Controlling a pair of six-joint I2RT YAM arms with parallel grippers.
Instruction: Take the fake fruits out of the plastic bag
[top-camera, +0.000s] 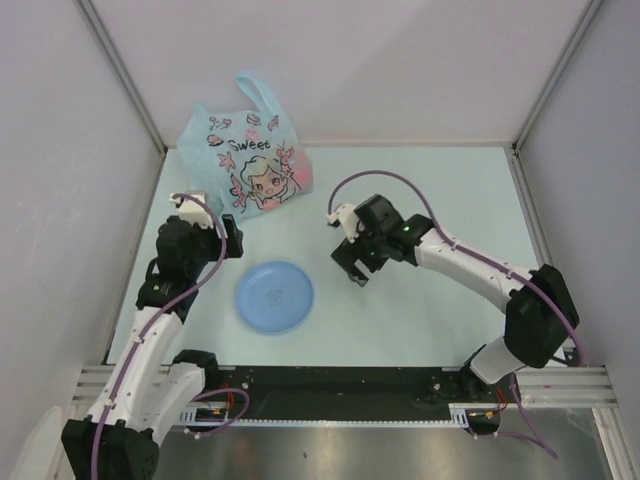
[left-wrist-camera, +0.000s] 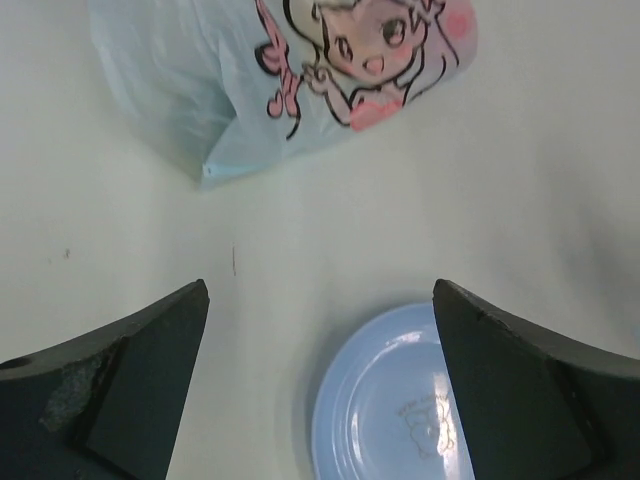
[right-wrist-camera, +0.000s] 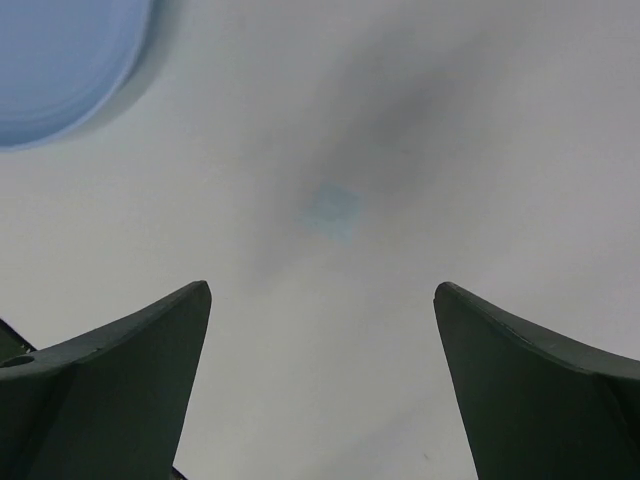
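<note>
Both sets of jaws hang wide open and empty over the counter (top-camera: 430, 200), flanking the blue plate (top-camera: 275, 296) likely meant to receive fruit, while the plastic bag (top-camera: 245, 160) lies untouched far left, its fruit unseen.

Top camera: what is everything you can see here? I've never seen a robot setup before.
bag: one, light blue with a cartoon girl and pink print, far left of the table
plate: one, blue, nothing on it, near middle
fruits: none in sight; the bag's inside is hidden
table: one, pale green
walls: three, grey-white, around the table
left gripper: black, open, empty, near the bag
right gripper: black, open, empty, right of the plate
</note>
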